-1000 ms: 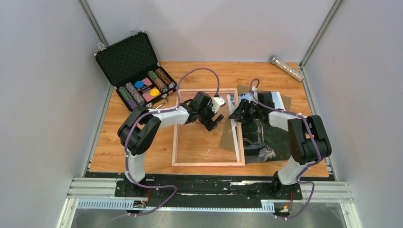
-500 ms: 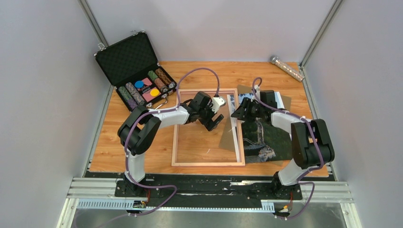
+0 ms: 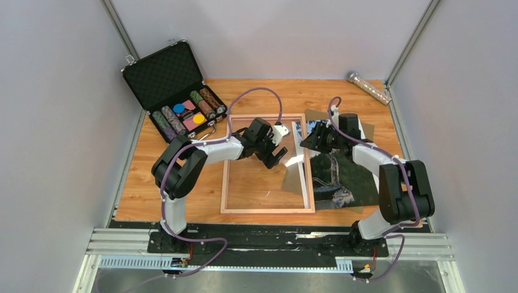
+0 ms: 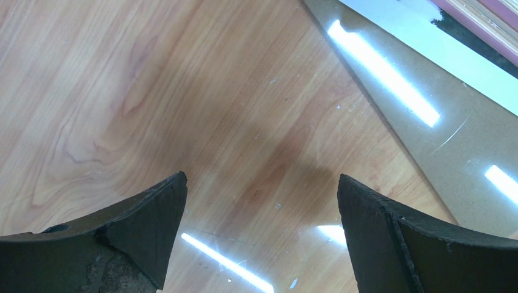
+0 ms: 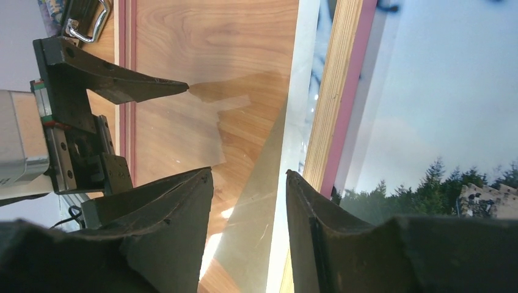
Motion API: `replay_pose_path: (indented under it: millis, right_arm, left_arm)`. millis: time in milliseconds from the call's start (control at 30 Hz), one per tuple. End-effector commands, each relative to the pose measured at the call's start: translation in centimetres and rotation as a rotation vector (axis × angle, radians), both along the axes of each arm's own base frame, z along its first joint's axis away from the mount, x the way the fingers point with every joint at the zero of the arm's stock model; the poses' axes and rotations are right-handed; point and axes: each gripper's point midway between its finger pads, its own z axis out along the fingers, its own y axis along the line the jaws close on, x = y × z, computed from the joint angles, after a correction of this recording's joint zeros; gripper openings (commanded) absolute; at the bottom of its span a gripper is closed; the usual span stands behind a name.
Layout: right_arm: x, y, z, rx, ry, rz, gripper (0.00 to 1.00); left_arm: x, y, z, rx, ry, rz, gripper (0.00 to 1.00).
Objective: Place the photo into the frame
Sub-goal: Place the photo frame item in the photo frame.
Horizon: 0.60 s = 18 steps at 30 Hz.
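Left pincer: fingers spread wide with nothing between them, above the far half of the frame. The frame lies flat mid-worktop, its long axis running near to far. Right pincer: fingers part-way apart at the frame's right rail; it grips nothing. The photo lies flat just right of the frame, long axis also near to far, sky at the far end. The top view alone gives both outlines. The right wrist view alone resolves the photo's trees.
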Motion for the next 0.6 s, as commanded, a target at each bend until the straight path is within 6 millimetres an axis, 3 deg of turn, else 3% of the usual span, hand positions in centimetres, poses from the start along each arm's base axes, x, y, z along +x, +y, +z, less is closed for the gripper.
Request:
replay_pose_path:
  millis: [0, 167, 567]
  right_arm:
    - [0.9, -0.6, 3.0, -0.037, -0.115, 0.005, 0.47]
    - [0.7, -1.5, 4.3, -0.099, -0.202, 0.007, 0.47]
    - [0.2, -2.5, 7.9, -0.236, -0.438, 0.113, 0.47]
  left_arm:
    - [0.0, -0.4, 0.4, -0.011, -0.013, 0.001, 1.00]
    - [0.2, -0.9, 2.2, -0.049, -0.033, 0.006, 1.00]
    - [0.7, -1.7, 9.7, -0.144, -0.122, -0.002, 1.00]
